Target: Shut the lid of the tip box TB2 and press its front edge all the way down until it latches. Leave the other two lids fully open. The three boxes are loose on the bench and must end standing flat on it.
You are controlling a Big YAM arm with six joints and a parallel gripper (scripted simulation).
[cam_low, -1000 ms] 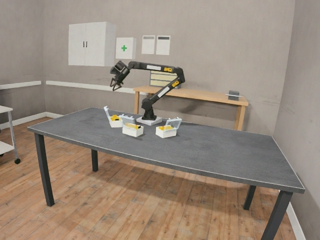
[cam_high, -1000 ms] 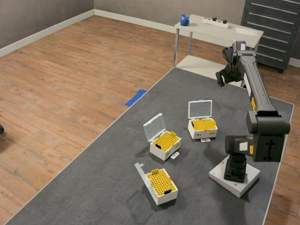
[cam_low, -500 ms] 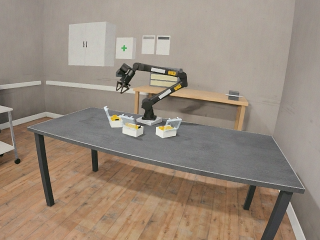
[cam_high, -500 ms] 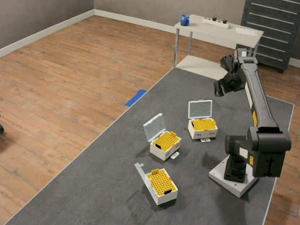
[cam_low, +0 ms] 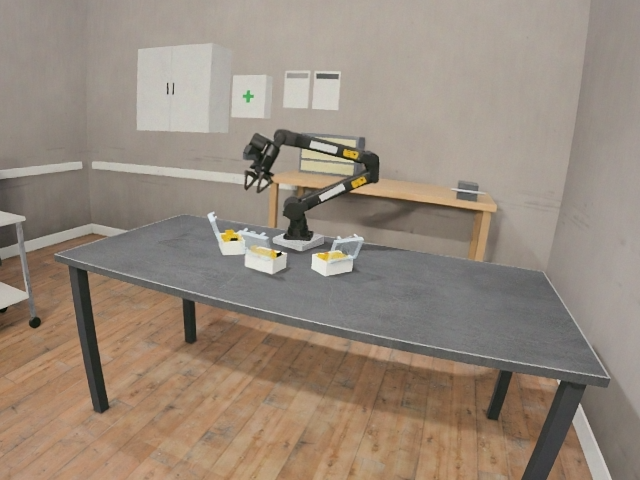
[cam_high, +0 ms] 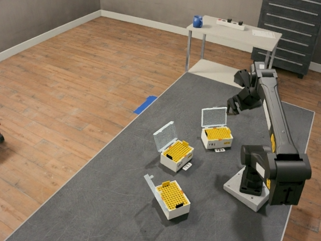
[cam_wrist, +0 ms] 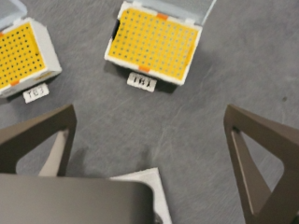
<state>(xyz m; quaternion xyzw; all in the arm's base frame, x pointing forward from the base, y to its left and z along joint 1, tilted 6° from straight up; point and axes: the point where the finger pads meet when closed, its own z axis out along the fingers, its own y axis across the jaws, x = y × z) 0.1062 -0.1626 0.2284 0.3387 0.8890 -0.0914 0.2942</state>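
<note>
Three white tip boxes with yellow racks stand flat on the grey bench, all with lids open. The box labelled TB1 (cam_high: 216,136) is the farthest one in the top view, and it also shows in the wrist view (cam_wrist: 154,44). A middle box (cam_high: 177,154) shows at the left edge of the wrist view (cam_wrist: 21,58); its label card (cam_wrist: 35,92) reads TB3. A third box (cam_high: 172,197) lies nearest. My gripper (cam_high: 231,109) is open and empty. It hangs high above the bench, between TB1 and the arm's base, as the wrist view (cam_wrist: 149,121) shows.
The arm's base plate (cam_high: 246,193) sits on the bench right of the boxes. Small label cards (cam_high: 219,149) lie in front of two boxes. A white side table (cam_high: 233,33) stands beyond the bench's far edge. The bench's left edge runs diagonally past the boxes.
</note>
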